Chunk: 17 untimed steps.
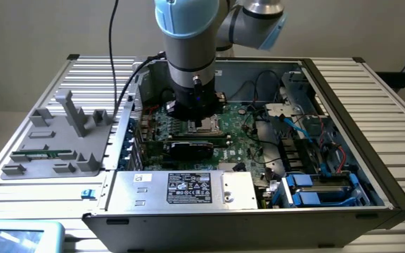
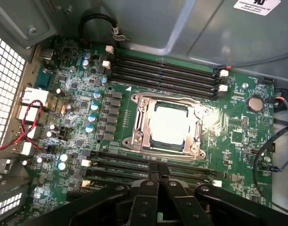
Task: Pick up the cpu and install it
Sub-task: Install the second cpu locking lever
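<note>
The cpu [image 2: 171,126] was a flat square chip with a bright, shiny silver top, lying inside the square metal-framed socket [image 2: 140,123] on the green motherboard [image 2: 238,141]; one cpu and one socket were visible; four dark memory slots [image 2: 167,70] ran along one side of the socket, more along the other; the gripper [image 2: 159,173] hung over the board near the socket, its fingers pressed together and holding nothing; in the exterior view the arm [image 1: 192,63] reached down into the open computer case [image 1: 343,95], hiding part of the socket area; a grey fixture tray [image 1: 55,137] lay at the exterior view's left, holding one long green memory stick [image 1: 42,155]
</note>
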Each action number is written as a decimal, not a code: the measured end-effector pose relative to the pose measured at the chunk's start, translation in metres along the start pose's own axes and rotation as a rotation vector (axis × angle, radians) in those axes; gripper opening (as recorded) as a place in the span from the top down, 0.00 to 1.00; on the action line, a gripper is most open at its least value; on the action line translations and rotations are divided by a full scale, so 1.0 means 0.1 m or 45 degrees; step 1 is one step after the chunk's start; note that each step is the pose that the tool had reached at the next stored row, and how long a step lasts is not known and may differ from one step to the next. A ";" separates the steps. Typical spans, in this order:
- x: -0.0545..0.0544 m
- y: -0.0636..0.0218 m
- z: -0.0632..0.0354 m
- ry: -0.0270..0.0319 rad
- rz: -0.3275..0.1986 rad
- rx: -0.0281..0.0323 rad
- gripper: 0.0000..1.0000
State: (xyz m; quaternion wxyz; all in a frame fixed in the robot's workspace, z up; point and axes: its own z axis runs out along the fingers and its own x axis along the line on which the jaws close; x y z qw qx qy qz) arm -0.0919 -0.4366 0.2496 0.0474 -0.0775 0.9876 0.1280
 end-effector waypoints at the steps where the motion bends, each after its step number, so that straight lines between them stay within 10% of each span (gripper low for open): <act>1: 0.00 0.019 -0.021 0.0020 -0.001 0.0118 0.91; 9: -0.03 0.142 -0.143 0.0183 -0.008 0.1093 0.91; 17: -0.03 0.145 -0.142 0.0189 -0.008 0.1125 0.91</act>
